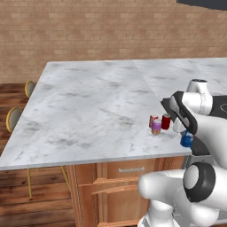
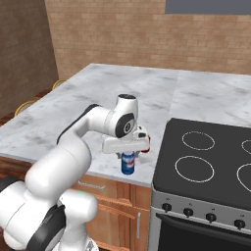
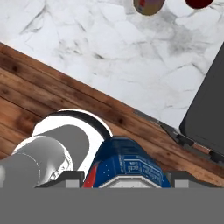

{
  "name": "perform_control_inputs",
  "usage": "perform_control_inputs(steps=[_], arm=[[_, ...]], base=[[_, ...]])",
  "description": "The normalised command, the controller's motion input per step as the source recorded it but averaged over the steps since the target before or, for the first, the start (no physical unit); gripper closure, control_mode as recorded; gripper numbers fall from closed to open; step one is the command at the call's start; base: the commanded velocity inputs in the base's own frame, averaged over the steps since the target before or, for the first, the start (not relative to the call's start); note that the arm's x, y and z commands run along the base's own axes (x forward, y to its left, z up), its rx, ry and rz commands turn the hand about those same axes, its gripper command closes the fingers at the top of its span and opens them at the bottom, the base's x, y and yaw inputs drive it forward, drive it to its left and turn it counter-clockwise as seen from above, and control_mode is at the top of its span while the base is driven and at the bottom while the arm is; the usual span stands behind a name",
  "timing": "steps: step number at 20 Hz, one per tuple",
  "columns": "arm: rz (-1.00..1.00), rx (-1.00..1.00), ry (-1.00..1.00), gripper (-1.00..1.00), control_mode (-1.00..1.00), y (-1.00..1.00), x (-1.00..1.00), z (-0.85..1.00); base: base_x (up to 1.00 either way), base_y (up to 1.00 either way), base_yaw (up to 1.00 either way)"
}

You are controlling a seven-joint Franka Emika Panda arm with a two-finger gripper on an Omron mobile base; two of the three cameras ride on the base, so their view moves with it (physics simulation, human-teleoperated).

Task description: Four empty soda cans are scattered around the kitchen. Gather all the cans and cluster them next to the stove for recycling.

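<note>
My gripper (image 2: 127,157) is shut on the blue soda can (image 2: 128,164), holding it upright by its top at the front edge of the marble counter (image 2: 98,98), just left of the stove (image 2: 206,152). In the hand view the blue can (image 3: 127,165) sits between the fingertips of the gripper (image 3: 127,176). Two red cans (image 1: 166,121) (image 1: 153,119) and a pink-purple can (image 1: 156,127) stand together on the counter beside the stove's left edge (image 1: 170,108), a little behind the blue can (image 1: 186,140) and gripper (image 1: 186,134).
The black cooktop has white burner rings (image 2: 194,168), with knobs (image 2: 188,212) on the silver front. Wooden drawers (image 1: 126,170) sit under the counter. Two stools (image 1: 14,119) stand at the island's left side. Brick wall (image 1: 88,31) lies behind. Wide bare marble (image 1: 84,106) stretches left.
</note>
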Motion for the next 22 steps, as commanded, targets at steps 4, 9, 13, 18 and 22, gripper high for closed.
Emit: perform_control_inputs(steps=[4,9,13,18,22], arm=[[0.09,0.00,0.00,1.00,-1.00,0.00,0.14,0.00],[0.09,0.00,0.00,1.00,-1.00,0.00,0.15,-0.01],[0.10,0.00,0.00,1.00,-1.00,0.00,0.36,-0.10],[0.09,0.00,0.00,1.00,-1.00,0.00,0.33,-0.08],[0.10,0.00,0.00,1.00,-1.00,-0.02,0.36,-0.14]], base=[[0.00,0.00,0.00],[0.00,0.00,0.00],[0.00,0.00,0.00],[0.00,0.00,0.00],[0.00,0.00,0.00]])
